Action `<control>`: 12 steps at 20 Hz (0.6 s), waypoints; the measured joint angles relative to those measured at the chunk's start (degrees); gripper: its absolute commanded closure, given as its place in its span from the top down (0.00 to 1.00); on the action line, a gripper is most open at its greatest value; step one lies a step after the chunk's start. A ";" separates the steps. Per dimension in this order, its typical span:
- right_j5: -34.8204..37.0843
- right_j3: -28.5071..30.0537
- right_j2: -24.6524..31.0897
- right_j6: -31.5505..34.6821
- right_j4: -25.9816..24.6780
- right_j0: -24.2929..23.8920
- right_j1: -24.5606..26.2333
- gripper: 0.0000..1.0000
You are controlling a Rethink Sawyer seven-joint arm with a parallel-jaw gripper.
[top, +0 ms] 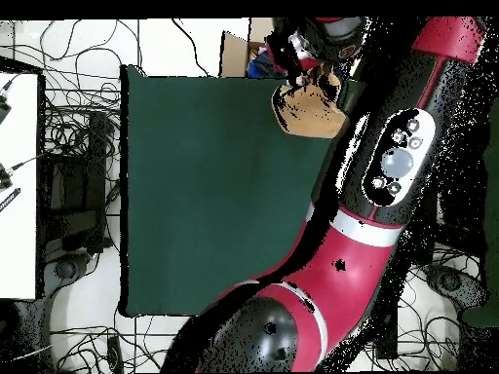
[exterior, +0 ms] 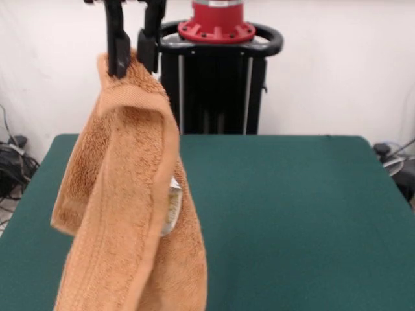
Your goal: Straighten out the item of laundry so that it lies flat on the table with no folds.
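towel (exterior: 123, 220): orange-tan terry, hanging vertically from its top corner, folded lengthwise on itself, woven band along top edge, small white tag (exterior: 172, 207) at inner fold | pose: draped, not flat, lower end runs out of front view | table (exterior: 292, 214): dark green top, towel over its edge in overhead view (top: 310, 109)

No writing on the towel's tag (exterior: 172, 206) can be read.

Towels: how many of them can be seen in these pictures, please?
1. The single orange-tan towel hangs from the gripper above the table, at the left in the front view. Its lower end is cut off by the picture's edge, and nothing else made of cloth shows.
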 measured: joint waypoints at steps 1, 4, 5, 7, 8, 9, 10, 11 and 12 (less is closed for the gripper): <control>0.64 -0.02 3.03 -0.66 -3.26 -0.58 -0.35 0.00; 1.33 -0.10 11.85 -3.17 -12.41 -2.08 -0.79 0.00; 1.33 -0.10 13.75 -3.80 -14.24 -2.40 -0.78 0.00; 1.34 -0.10 16.10 -4.69 -16.52 -2.78 -0.75 0.00; 1.30 -0.14 20.18 -6.52 -20.39 -3.38 -0.60 0.00; 1.29 -0.14 21.95 -7.41 -22.07 -3.62 -0.50 0.00; 1.35 -0.14 22.81 -7.87 -22.86 -3.73 -0.43 0.00; 1.35 -0.15 25.78 -9.41 -25.40 -4.10 -0.14 0.00; 1.32 -0.17 27.38 -10.37 -26.79 -4.29 0.05 0.00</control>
